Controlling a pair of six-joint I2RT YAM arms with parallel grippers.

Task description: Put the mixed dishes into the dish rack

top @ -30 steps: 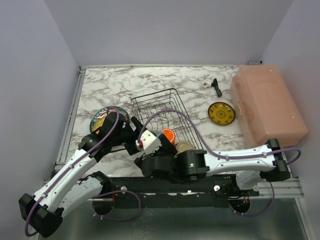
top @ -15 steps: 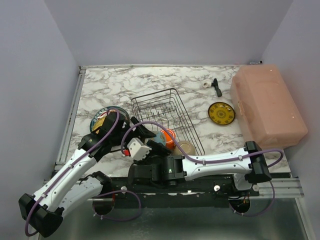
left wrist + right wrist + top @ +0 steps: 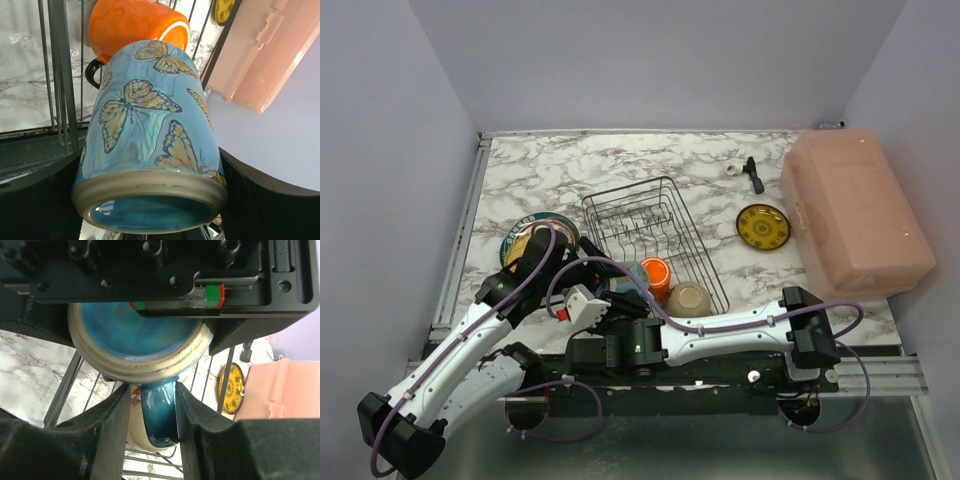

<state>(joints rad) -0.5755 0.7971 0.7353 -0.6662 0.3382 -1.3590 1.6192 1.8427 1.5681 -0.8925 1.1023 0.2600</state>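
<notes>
Top external view, looking down on a white marble-patterned table [image 3: 520, 170]. At the near edge, two white and black robot arms reach in, and their ends meet over the near left corner of a black thin-wire rectangular dish rack [image 3: 638, 205].

The left gripper [image 3: 147, 180] holds a blue ceramic mug painted with yellow butterflies [image 3: 150, 125]. In the left wrist view, its dark fingers [image 3: 265, 200] are spread wide and pressed against either side of the mug's body. The mug's tan-ringed base faces the camera and the mug tilts away from it.

The right gripper [image 3: 157, 400] comes in from the near side. The right wrist view shows its jaws clamped on the mug's glossy blue loop handle [image 3: 159, 420], one finger against each side. The blue ceramic mug hangs over the rack's wires; whether it touches them cannot be told.

Just beside it, in the rack's near end, sits a glazed orange mug [image 3: 656, 275]. To the right of that, also in the rack, is a pale round bowl [image 3: 689, 298] with its open side down.

Left of the rack, round stacked plates [image 3: 517, 238] lie on the table. A green rim shows, but the left arm hides much of them.

Farther back and to the right, a small yellow dark-rimmed plate [image 3: 763, 227] lies flat between the rack and a large pink plastic box [image 3: 855, 210] that runs along the table's right edge. Just beyond the plate lies a small black tool [image 3: 753, 176].
</notes>
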